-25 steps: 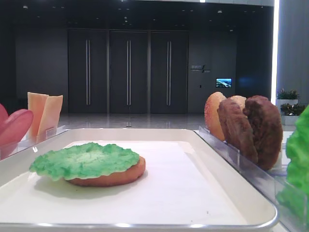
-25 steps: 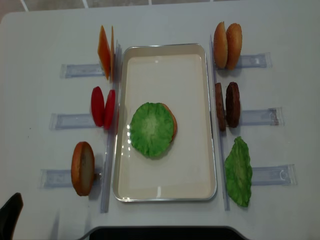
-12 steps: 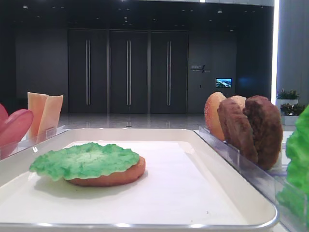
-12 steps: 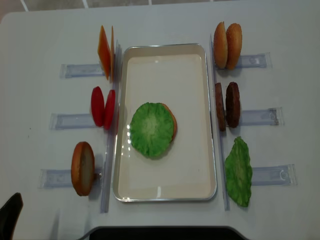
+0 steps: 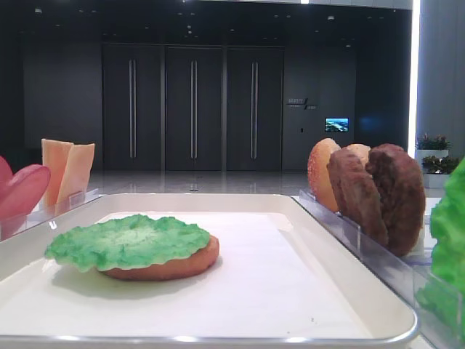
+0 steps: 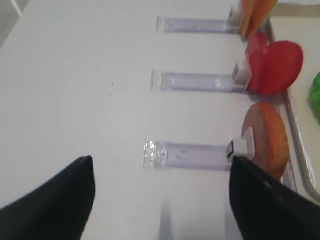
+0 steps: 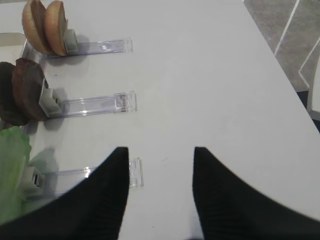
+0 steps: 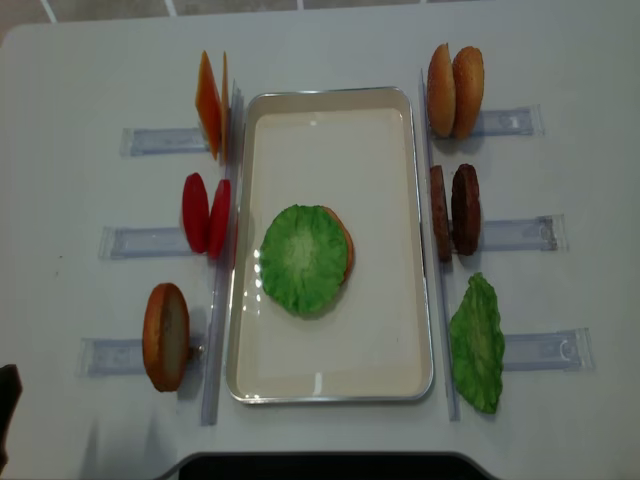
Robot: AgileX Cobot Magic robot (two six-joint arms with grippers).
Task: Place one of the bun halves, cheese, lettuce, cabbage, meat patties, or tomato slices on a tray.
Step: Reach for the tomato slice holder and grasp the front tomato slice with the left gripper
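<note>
On the tray (image 8: 420, 240), a bun half (image 8: 341, 243) lies flat under lettuce (image 8: 303, 259), a stack begun. Left of the tray, tomato slices (image 8: 206, 214) stand on edge in a rack (image 8: 140, 242), easy to pinch. Both hands, left (image 6: 160, 200) and right (image 7: 160, 192), hover spread and empty over the desk (image 8: 80, 180), apart from the food.

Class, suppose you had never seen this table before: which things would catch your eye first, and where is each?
Probably the bright green lettuce leaf lying over a bun half in the middle of the cream tray. Next, the glossy red tomato slices standing in a clear rack left of the tray, and the dark meat patties standing to its right.
</note>
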